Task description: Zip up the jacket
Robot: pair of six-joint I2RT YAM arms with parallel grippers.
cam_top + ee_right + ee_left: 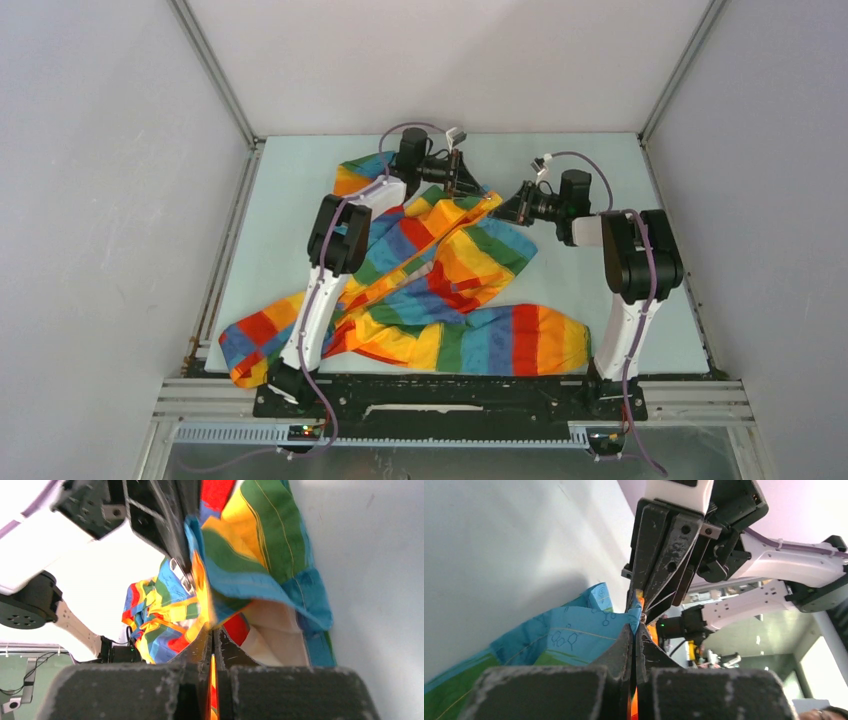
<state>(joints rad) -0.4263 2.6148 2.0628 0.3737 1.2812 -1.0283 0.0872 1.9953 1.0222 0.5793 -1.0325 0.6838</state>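
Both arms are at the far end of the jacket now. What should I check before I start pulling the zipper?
1. The left gripper is shut on the orange zipper strip: ok.
2. The right gripper is shut on the same strip: ok.
3. Which finger pair holds the slider: cannot tell, no pull shows clearly.
4. The jacket lies flat along the zipper line: not ok, it is rumpled and folded.
5. Fabric is free of the left arm: not ok, the arm reaches across the jacket and a sleeve lies by its base.
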